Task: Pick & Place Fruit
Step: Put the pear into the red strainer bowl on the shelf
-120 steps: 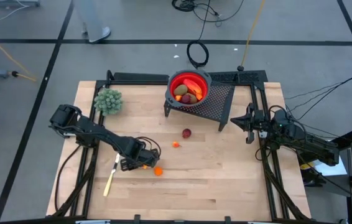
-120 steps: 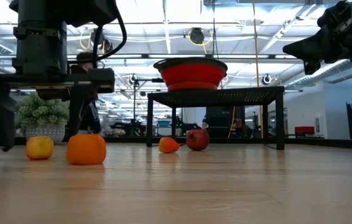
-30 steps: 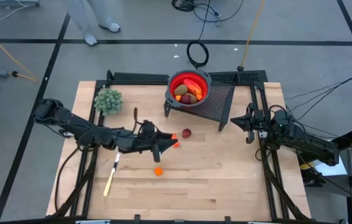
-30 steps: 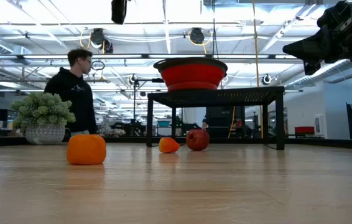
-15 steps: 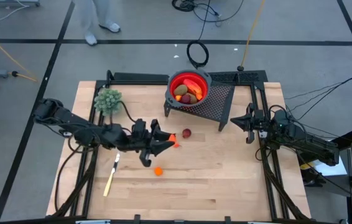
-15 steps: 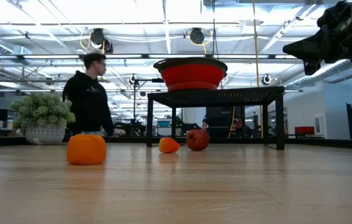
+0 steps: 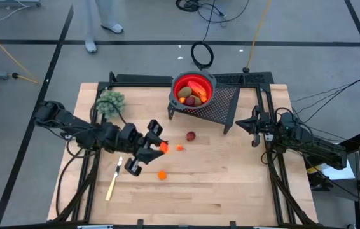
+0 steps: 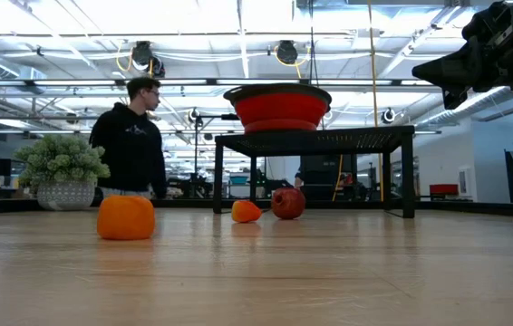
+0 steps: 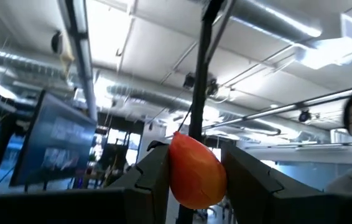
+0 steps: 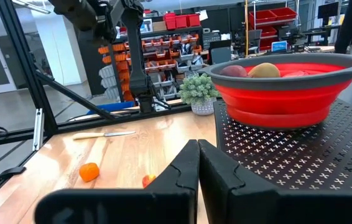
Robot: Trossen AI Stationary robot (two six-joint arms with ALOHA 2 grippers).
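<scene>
Pinching a small orange-red fruit piece (image 9: 196,171) between its two dark fingers (image 9: 154,180), the left gripper (image 7: 156,141) hangs raised above the middle of the pale wooden table (image 7: 218,184), tilted so that its wrist camera looks up at the ceiling. In the high view the held piece (image 7: 163,147) shows just left of a tiny orange bit (image 7: 180,147) lying on the boards, with a dark red ball (image 7: 191,135) a little beyond that toward the rack. A rounder orange fruit (image 7: 161,175) lies alone nearer the front edge; in the low view it sits large at the left (image 8: 126,217), well apart from the orange bit (image 8: 246,211) and red ball (image 8: 287,203).

The red collapsible bowl (image 7: 177,84) stands on a black perforated metal rack (image 7: 223,103) at the table's back edge, already holding several fruits, among them an elongated red-orange piece (image 7: 198,86). Bare board lies between the held fruit and the rack, with only the bit and the ball lying there. The front and right of the table are open.

A bushy green potted clump (image 7: 110,102) stands at the back left, close behind the left arm. A yellow-handled knife (image 7: 112,182) lies near the front left edge, just beside the arm's elbow.

The right gripper (image 7: 254,126) waits at the right side beside the rack, its fingers (image 10: 191,168) pressed together on nothing.

A person in a dark top (image 8: 132,143) stands in the room beyond the table.
</scene>
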